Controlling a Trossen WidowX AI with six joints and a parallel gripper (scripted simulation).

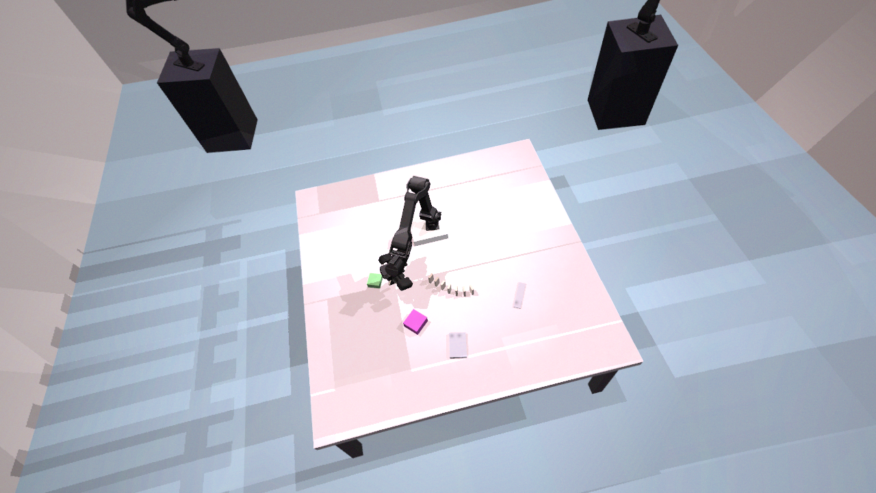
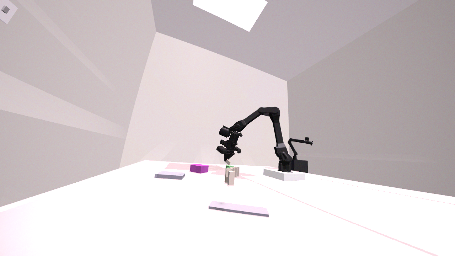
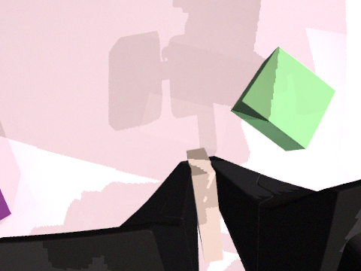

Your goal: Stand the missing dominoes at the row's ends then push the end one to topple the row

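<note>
My gripper (image 1: pixel 393 281) (image 2: pixel 227 158) (image 3: pixel 198 167) is shut on a beige domino (image 2: pixel 227 161) (image 3: pixel 207 196), which sits between the fingertips. In the exterior view the held domino is tilted and is above the table, beyond the row. Several dominoes stand in a curved row; the row's left end domino (image 1: pixel 430 279) is to the right of the gripper in the top view. Its right end domino (image 1: pixel 472 290) (image 2: pixel 230 178) is nearest in the exterior view. The row is not visible in the wrist view. No loose domino shows on the table.
A green block (image 1: pixel 374 281) (image 2: pixel 229 166) (image 3: pixel 289 98) lies close to the gripper. A magenta block (image 1: pixel 415 321) (image 2: pixel 199 168) (image 3: pixel 4 208) lies nearer the front. A grey plate (image 1: pixel 457 346) (image 2: pixel 169 175) and a narrow plate (image 1: pixel 519 294) (image 2: pixel 238 208) lie farther off.
</note>
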